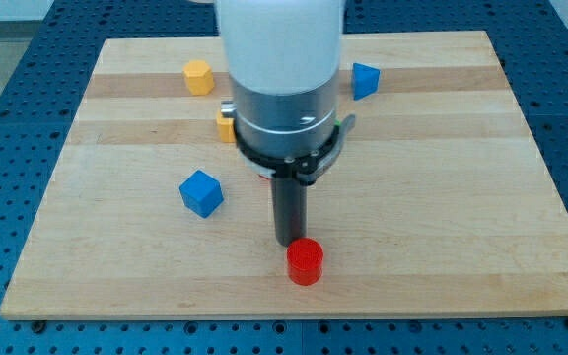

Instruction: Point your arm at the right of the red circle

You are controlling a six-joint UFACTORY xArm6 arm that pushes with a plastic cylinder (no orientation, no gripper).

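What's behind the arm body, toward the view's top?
A yellow block pokes out at the arm's left edge, mostly covered. A sliver of red shows just under the collar; its shape is hidden. My tip sits just above the red circle.

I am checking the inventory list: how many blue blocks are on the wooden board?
2. One blue cube lies left of centre, to the view's left of my tip. One blue block sits near the view's top, just right of the arm. The arm may hide others.
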